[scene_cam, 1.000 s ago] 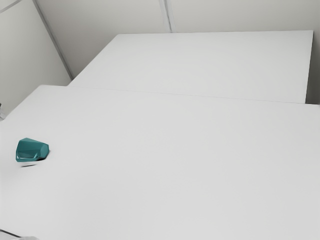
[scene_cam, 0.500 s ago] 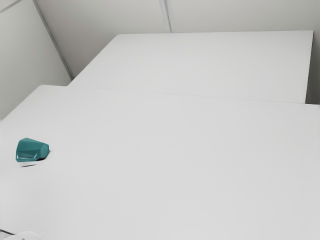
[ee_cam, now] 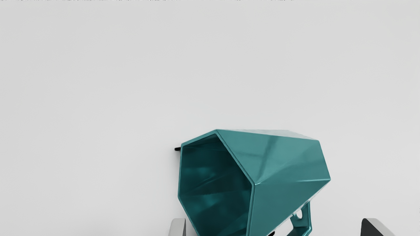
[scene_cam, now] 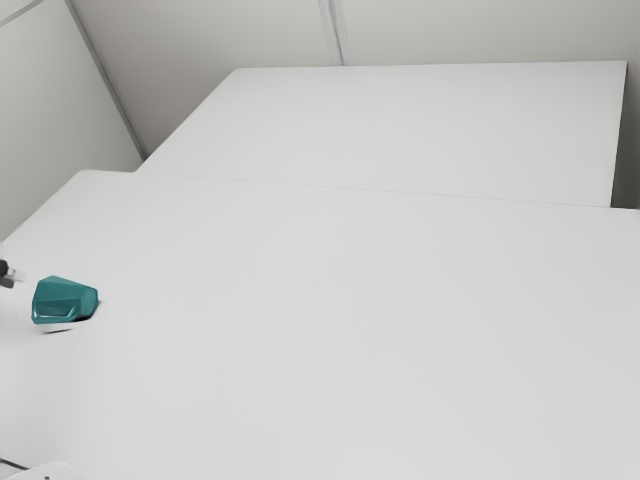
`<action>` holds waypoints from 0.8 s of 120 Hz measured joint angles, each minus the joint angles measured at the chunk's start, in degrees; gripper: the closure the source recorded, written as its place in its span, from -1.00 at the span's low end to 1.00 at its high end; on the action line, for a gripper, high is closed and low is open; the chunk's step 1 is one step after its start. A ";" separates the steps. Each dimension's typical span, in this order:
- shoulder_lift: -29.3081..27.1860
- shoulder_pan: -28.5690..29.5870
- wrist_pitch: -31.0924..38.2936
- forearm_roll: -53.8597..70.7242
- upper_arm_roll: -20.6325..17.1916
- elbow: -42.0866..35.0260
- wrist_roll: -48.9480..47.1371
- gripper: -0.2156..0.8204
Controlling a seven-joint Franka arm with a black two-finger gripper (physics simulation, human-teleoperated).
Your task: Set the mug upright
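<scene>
The claw, a black two-finger gripper (ee_cam: 275, 226) with pale grey on its fingers, stands with its fingers wide apart and clamped on nothing. In the exterior view it is just beside the mug, on the side toward the exterior view's left. One fingertip (ee_cam: 177, 228) is near the mug's open mouth; the other (ee_cam: 368, 228) stands off past its base end, apart from it. Whether the nearer one touches the rim, I can't tell.

Next comes the teal, glossy, many-sided mug (ee_cam: 288, 157), lying on its side on the plain white table (scene_cam: 350, 320). Its teal angular handle (ee_cam: 302, 223) juts from the mug's side nearer the claw, toward the base end.

The main worry is the line of closing. As the fingers stand, they would shut roughly from mouth to base, so one could slip inside the mouth or catch the rim, and the squeeze might skid or twist the mug. The body narrows toward its base, so a grip on those slanting walls could slide off the narrow end. The handle could also foul a finger coming down at that end. If the hold lands off centre, the mug may swing while being turned and come down on a rim edge or on the handle instead of its base. Shifting the claw and turning it to straddle the body before closing looks wise.
</scene>
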 joint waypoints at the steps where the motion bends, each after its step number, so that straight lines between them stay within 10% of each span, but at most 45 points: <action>1: 0.05 0.00 -0.06 -0.11 -0.01 -0.02 0.14 -0.53; 96: 4.64 0.25 -3.07 -2.78 -2.46 -0.28 7.43 -0.53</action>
